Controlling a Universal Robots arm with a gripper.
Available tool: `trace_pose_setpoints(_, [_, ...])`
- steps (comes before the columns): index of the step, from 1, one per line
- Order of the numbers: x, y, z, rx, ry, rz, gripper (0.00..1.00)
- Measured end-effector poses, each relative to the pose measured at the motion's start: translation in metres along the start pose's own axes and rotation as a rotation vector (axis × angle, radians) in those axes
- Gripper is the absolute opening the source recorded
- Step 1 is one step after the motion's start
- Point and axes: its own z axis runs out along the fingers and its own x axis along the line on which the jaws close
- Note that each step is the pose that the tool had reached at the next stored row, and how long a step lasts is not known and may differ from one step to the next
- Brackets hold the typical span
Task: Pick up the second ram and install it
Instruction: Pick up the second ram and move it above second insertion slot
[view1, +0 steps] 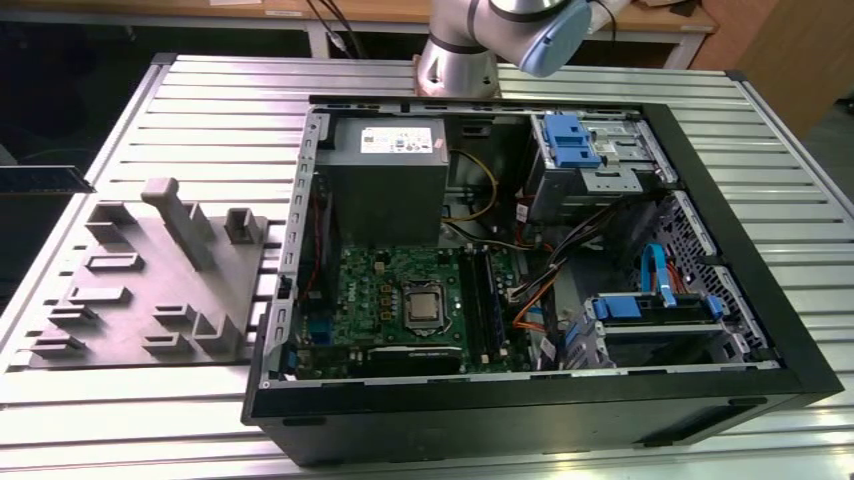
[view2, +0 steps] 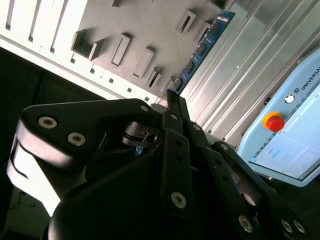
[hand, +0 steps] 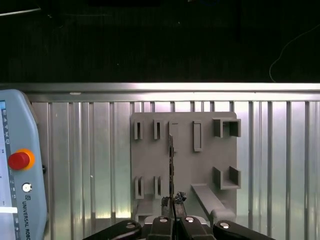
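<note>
- Memory stick (view2: 200, 51): I see one long, thin blue board with a row of small dark chips.
- Position: one end is clamped between the closed fingers of the tool (hand: 172, 204). The rest projects past the fingertips, above the grey slotted tray (hand: 150, 165) on the bench (hand: 280, 150).
- Count: one stick, one tray, one open computer case (view1: 534, 425).

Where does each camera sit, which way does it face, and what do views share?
Exterior view: off the arm, high, looking down into the open computer case; its links show.
First wrist view: behind the pincer, looking along the held second ram at the grey slotted plate.
Second wrist view: beside the pincer, looking obliquely past its linkage.
Both wrist views share ram, plate, pendant.
</note>
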Motion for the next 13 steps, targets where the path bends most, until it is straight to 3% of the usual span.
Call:
trace_pose_setpoints(5, [-0.0001, -0.0045, 0.0002, 0.0000, 0.0000, 0.000, 0.11])
trace_pose_setpoints(10, [-0.0004, -0.0178, 0.0006, -0.0001, 0.0000, 0.000, 0.11])
trace_pose_setpoints(13, [-0.0007, -0.0307, 0.0010, 0.0000, 0.0000, 0.000, 0.11])
